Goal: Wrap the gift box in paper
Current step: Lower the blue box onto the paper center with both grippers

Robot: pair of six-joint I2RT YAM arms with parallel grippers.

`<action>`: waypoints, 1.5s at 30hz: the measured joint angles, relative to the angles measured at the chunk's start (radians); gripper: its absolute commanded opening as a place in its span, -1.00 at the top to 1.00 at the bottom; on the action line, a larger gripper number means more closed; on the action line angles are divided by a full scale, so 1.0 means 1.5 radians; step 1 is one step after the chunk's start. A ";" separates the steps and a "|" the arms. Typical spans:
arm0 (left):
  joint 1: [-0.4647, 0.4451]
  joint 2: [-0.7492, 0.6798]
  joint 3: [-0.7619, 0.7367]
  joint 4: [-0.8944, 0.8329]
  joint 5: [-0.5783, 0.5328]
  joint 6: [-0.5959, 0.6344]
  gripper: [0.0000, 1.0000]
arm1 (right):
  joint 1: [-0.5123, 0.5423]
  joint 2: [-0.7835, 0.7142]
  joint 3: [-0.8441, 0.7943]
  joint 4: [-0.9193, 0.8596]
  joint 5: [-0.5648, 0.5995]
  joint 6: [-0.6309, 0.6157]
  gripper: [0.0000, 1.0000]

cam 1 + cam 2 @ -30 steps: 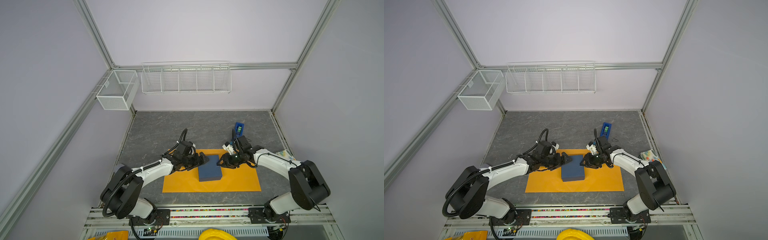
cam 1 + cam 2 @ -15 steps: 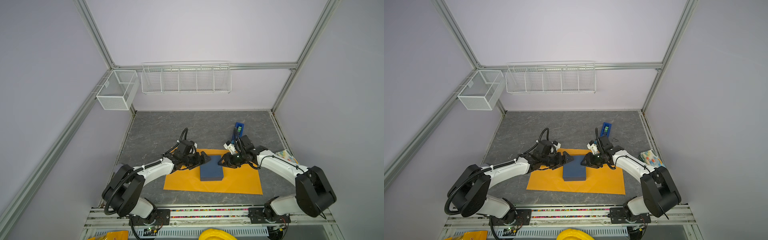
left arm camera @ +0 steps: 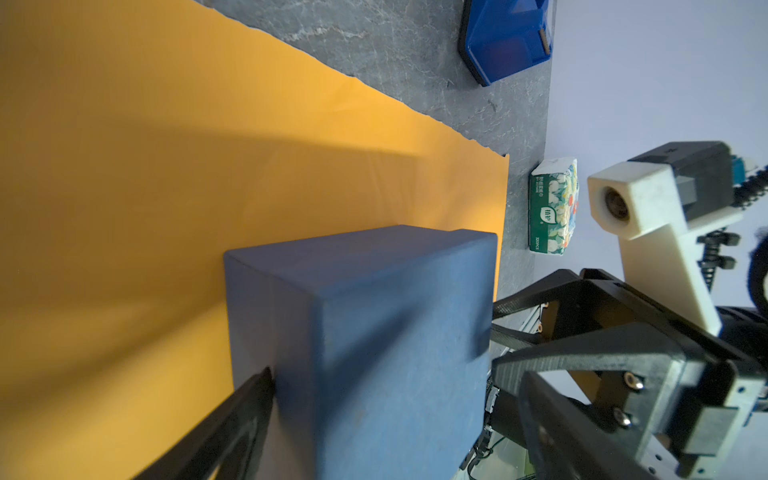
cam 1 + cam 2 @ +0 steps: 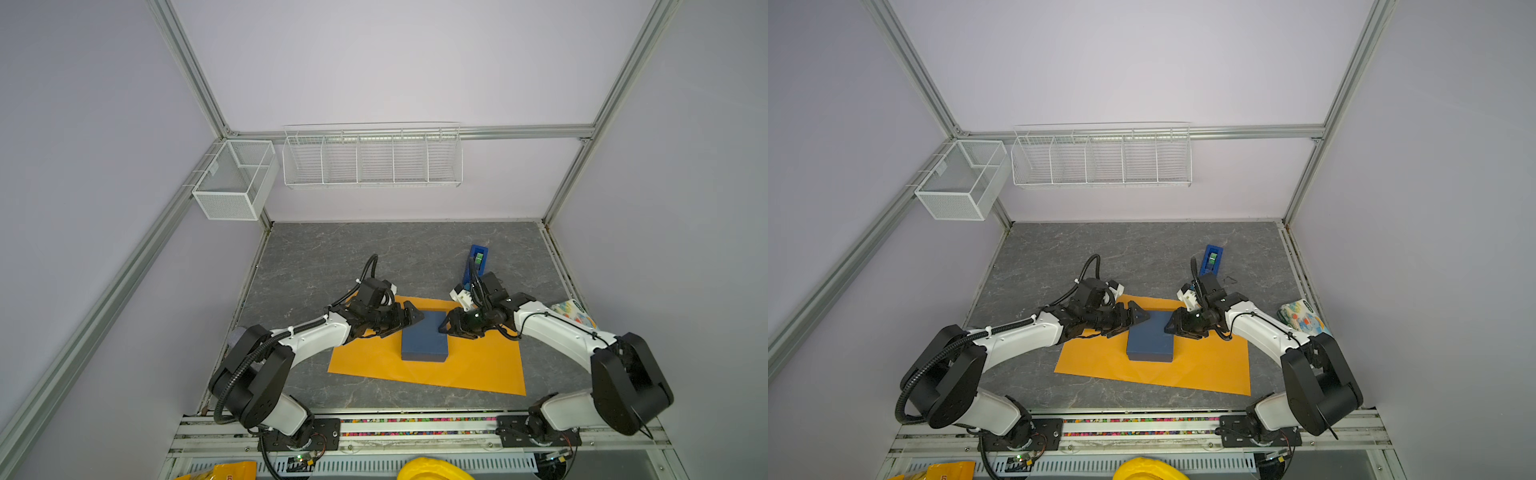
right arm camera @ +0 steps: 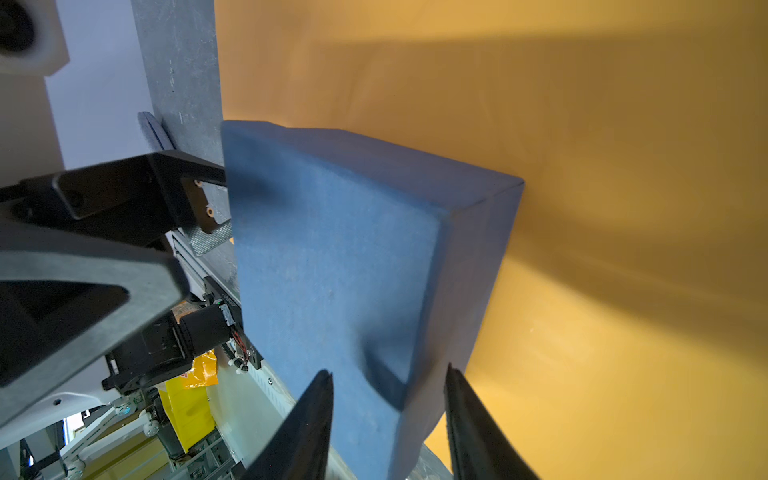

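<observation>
- Gift box (image 4: 424, 341), slate-blue, lies flat on the paper (image 4: 478, 368), directly between my two grippers.
- My left gripper (image 4: 413, 321) has its jaws spread wide across one corner of the box. One finger (image 3: 249, 411) touches the side wall low by the paper, and the other hangs over the top face.
- My right gripper (image 4: 444, 328) has its jaws about half spread at the opposite edge. One fingertip (image 5: 316, 411) is over the top and its mate is beside the side wall; I cannot tell whether either presses.
- Beside my right arm, off the paper, the patterned packet (image 3: 552, 205) shows a green panel with a white logo and print too small to read.
- Behind my right gripper stands the bright-blue tape dispenser (image 3: 505, 37).
</observation>
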 measured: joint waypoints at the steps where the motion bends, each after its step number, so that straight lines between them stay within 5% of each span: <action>1: 0.000 0.002 0.000 0.001 0.001 0.000 -0.84 | 0.000 0.005 -0.003 0.005 -0.003 0.002 0.10; 22: -0.017 0.030 0.036 0.012 0.012 -0.003 -0.83 | 0.003 -0.036 -0.007 -0.048 0.014 0.011 0.16; 45: -0.015 0.057 0.034 -0.071 -0.046 0.026 -0.81 | 0.008 0.040 0.008 0.033 0.000 -0.006 0.21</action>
